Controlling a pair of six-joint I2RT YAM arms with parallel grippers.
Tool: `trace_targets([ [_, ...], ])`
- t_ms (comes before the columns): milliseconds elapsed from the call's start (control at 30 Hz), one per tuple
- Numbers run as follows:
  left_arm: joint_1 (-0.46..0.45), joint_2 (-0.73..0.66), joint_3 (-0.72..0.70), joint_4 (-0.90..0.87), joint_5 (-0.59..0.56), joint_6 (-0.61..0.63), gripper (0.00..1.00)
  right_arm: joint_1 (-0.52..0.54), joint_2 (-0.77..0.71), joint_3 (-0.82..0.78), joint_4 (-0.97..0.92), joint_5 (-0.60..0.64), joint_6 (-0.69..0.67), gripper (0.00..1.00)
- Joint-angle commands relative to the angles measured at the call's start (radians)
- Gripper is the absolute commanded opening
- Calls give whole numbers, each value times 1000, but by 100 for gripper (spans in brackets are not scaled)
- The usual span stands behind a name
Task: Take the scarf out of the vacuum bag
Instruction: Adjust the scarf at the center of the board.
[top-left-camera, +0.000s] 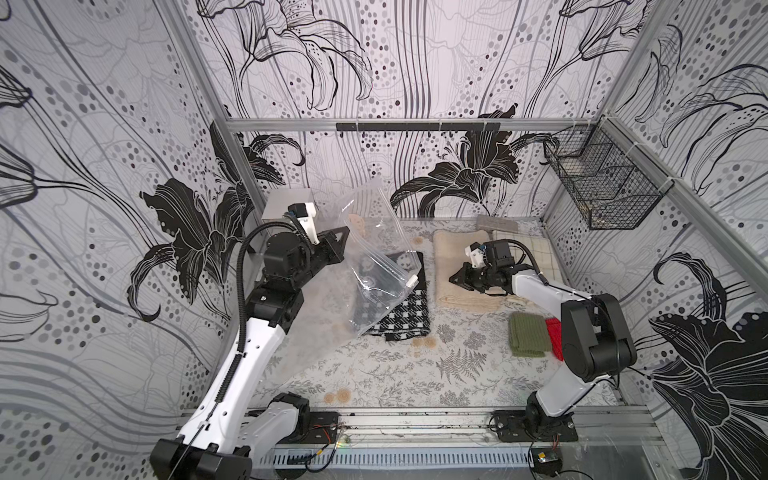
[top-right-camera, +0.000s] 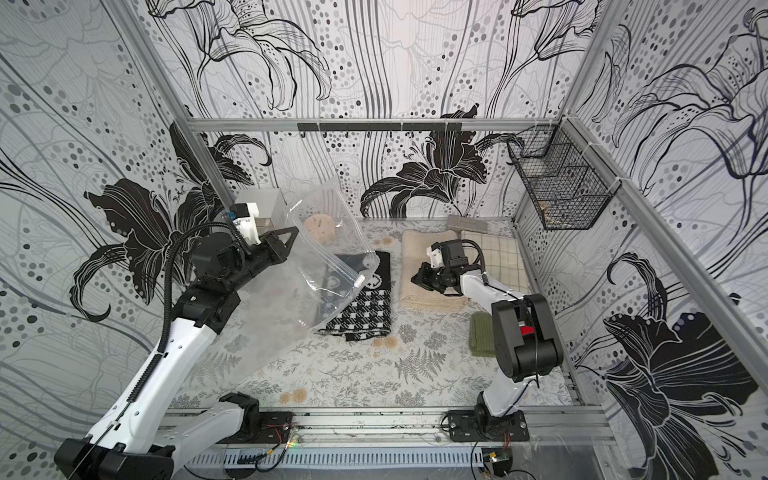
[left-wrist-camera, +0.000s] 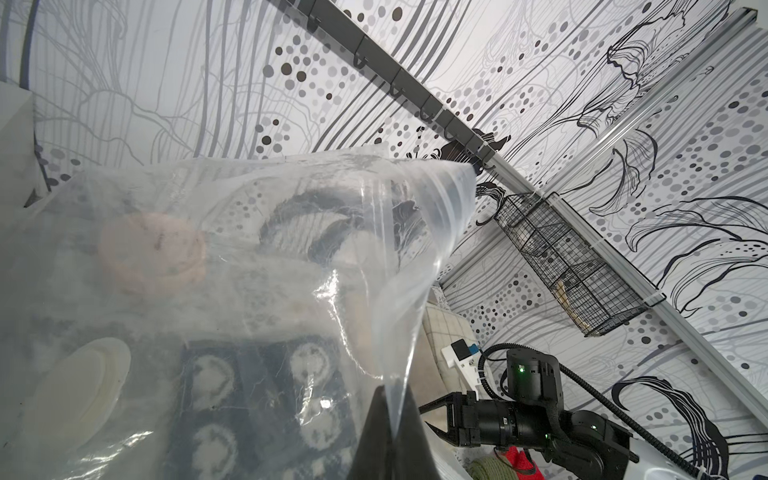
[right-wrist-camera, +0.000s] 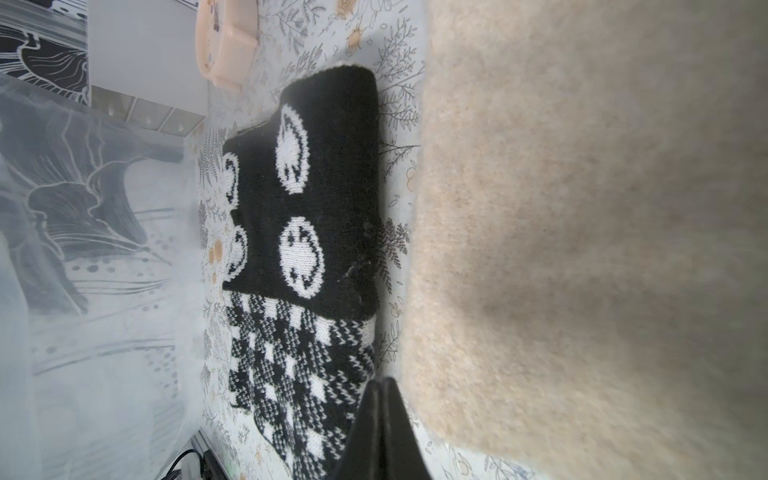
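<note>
The vacuum bag (top-left-camera: 374, 266) (top-right-camera: 324, 249) is clear crinkly plastic and hangs raised over the table's left middle. My left gripper (top-left-camera: 347, 233) (left-wrist-camera: 392, 395) is shut on one edge of it. Its white zip slider (top-left-camera: 412, 281) hangs at the lower right edge. The round white valve disc (left-wrist-camera: 83, 386) shows in the left wrist view. The black-and-white knitted scarf (top-left-camera: 405, 316) (right-wrist-camera: 324, 208) lies flat on the table outside the bag, partly behind it in both top views. My right gripper (top-left-camera: 453, 279) (right-wrist-camera: 380, 380) hovers beside the scarf's right edge, shut and holding nothing.
A folded cream towel (top-left-camera: 461, 270) lies under the right gripper, a checked cloth (top-left-camera: 536, 249) to the right of it. A green cloth (top-left-camera: 528, 334) and a red item (top-left-camera: 553, 336) sit by the right arm. A wire basket (top-left-camera: 602, 183) hangs on the right wall. A pink round object (top-right-camera: 318, 227) and a white box (top-left-camera: 286, 203) stand at the back left.
</note>
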Motion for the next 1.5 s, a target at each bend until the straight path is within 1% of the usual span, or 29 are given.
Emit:
trace_targets([
  [0,-20,1,47,-3,-43,47,0,16,-9,5,5,-70,3,22],
  [67,-20,-1,47,0,-45,44,0,30,-19,5,-34,-62,-22,30],
  [100,-21,-3,47,1,-49,44,0,41,-19,5,-58,-51,-31,33],
  [133,-20,-4,47,2,-52,41,0,53,-48,0,-73,-42,-39,34],
  [233,-20,-3,49,8,-57,32,0,106,-56,-18,-111,-11,-48,38],
  [367,-21,0,52,11,-59,29,0,185,-56,-80,-88,27,-10,39],
  [533,-21,1,53,12,-56,22,0,245,-38,-149,0,30,53,39],
  [633,-22,3,59,12,-53,23,0,272,-30,-166,36,28,73,39],
  [667,-23,2,62,12,-51,24,0,282,1,-167,44,28,79,39],
  [933,-23,2,67,12,-48,23,0,324,89,-180,146,0,119,39],
  [1000,-24,3,68,11,-46,22,0,325,108,-185,173,-8,124,36],
  [1033,-24,3,71,9,-46,26,0,325,118,-184,180,-8,124,31],
  [1067,-23,3,72,8,-47,26,0,325,129,-181,188,-12,125,22],
  [1133,-23,5,75,5,-49,28,0,325,148,-173,206,-19,128,8],
  [1167,-24,7,76,3,-49,30,0,327,157,-168,219,-19,132,3],
  [1200,-24,7,78,3,-49,30,0,327,166,-158,228,-18,131,0],
  [1367,-26,4,84,0,-49,31,0,328,238,-53,219,-28,120,0],
  [1433,-25,-1,90,-11,-55,37,0,328,251,-10,188,-32,110,0],
  [1467,-25,-4,92,-15,-60,41,0,328,244,6,162,-25,96,3],
])
